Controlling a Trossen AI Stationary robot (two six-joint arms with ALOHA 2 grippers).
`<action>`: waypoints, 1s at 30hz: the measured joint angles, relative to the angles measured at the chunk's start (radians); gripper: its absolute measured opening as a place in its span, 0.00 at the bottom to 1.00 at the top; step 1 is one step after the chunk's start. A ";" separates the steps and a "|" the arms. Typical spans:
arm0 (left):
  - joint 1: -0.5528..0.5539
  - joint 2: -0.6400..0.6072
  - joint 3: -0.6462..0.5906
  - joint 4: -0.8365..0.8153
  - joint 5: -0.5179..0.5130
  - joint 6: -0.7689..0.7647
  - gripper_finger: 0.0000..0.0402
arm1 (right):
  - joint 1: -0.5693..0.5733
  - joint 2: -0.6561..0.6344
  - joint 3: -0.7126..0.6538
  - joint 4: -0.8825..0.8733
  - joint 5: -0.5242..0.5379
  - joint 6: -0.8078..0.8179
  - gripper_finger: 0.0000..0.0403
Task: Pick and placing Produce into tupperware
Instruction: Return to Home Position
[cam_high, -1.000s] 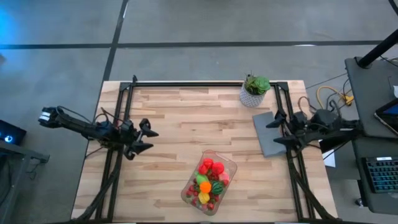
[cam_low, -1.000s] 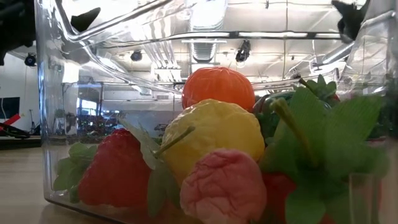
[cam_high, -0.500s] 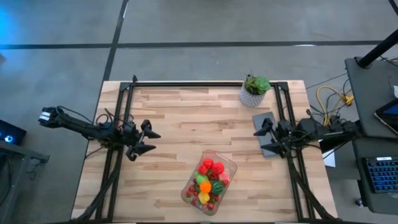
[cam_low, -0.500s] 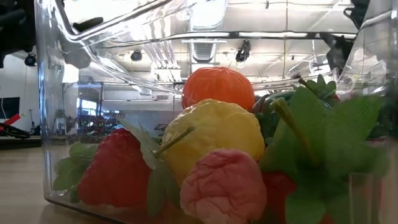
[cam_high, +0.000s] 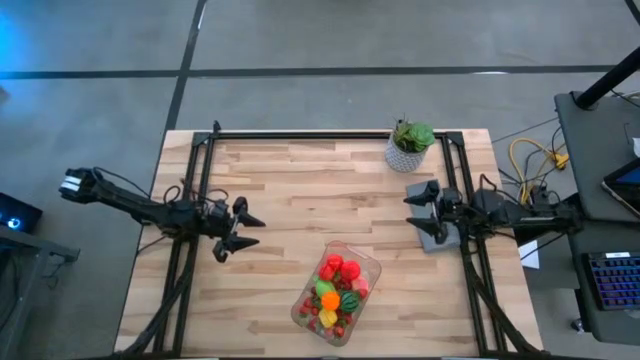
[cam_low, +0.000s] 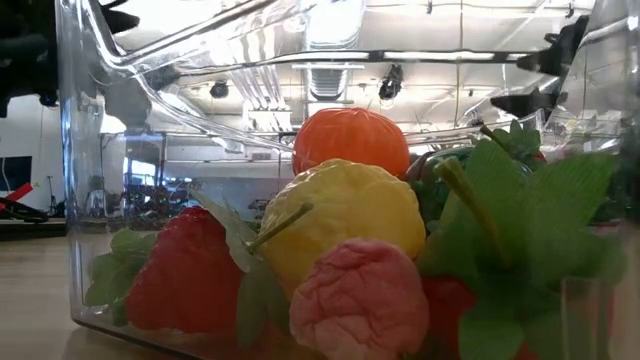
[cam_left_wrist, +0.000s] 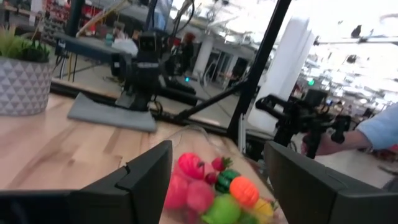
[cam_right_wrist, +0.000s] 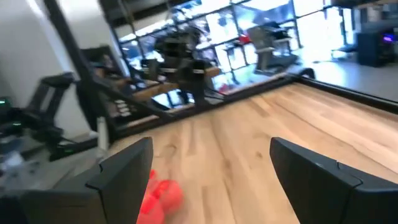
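Observation:
The clear tupperware (cam_high: 337, 293) stands on its base on the wooden table, near the front edge at the middle. The produce lies heaped inside: red berries (cam_high: 340, 268), an orange piece (cam_low: 350, 140), a yellow piece (cam_low: 345, 215), a pink piece (cam_low: 360, 295) and green pieces (cam_high: 348, 300). My left gripper (cam_high: 248, 232) hovers open at the table's left, pointing level toward the tupperware (cam_left_wrist: 205, 186). My right gripper (cam_high: 418, 208) hovers open at the right, over a grey slab, with nothing between its fingers (cam_right_wrist: 124, 180).
A leafy plant in a white pot (cam_high: 410, 145) stands at the far right. The flat grey slab (cam_high: 435, 228) lies under my right gripper. Black frame rails (cam_high: 195, 180) run along the left, right and far edges. A person's sleeve and hand (cam_left_wrist: 373, 130) show beyond the table.
My right gripper has sunk and come toward the table's left, out over the grey slab, staying open. The tupperware and the produce have not moved.

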 joint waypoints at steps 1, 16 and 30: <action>0.000 0.011 0.000 0.000 0.000 0.000 0.60 | -0.002 0.001 0.000 -0.011 0.012 0.000 0.78; 0.000 0.237 0.003 0.002 0.000 0.000 0.60 | -0.002 0.022 0.000 -0.027 0.013 0.000 0.78; 0.000 0.493 0.004 0.002 0.000 0.000 0.60 | -0.002 0.022 0.001 -0.028 0.013 0.000 0.78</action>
